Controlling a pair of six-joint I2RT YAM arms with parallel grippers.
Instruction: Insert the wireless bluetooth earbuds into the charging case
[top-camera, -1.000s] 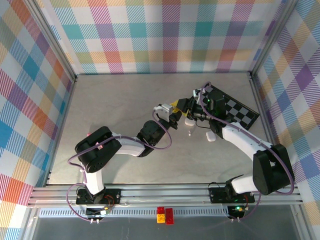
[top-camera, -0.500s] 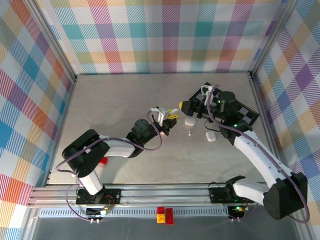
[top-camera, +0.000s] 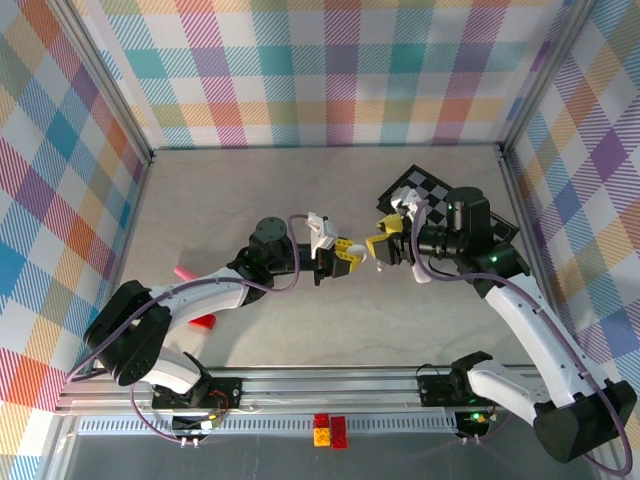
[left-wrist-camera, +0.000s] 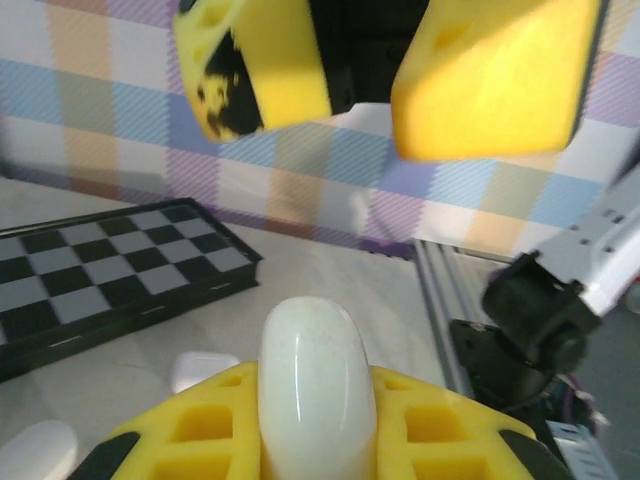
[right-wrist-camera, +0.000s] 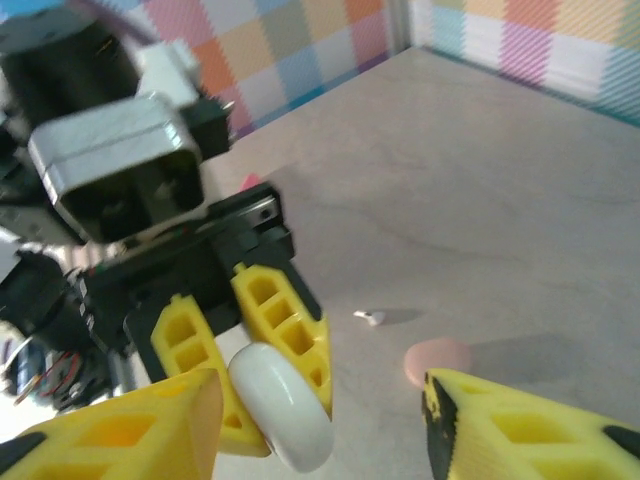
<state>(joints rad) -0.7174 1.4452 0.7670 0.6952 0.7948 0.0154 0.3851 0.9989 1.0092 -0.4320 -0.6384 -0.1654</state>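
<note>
Left gripper (top-camera: 350, 254): clamped on a white oval charging case (left-wrist-camera: 318, 385), above the surface (right-wrist-camera: 520, 200).
Right gripper (top-camera: 384, 240): jaws apart, facing that case.
Earbud (right-wrist-camera: 370, 318): tiny, white, loose on surface beside pink case (right-wrist-camera: 437, 361).

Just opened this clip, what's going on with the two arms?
The left claw is shut on a white case and holds it off the table, out toward the right claw. The right claw faces it with its jaws apart and nothing in them. One earbud lies loose on the table near a pink case. The held case looks closed, so no earbud has gone in yet.
</note>
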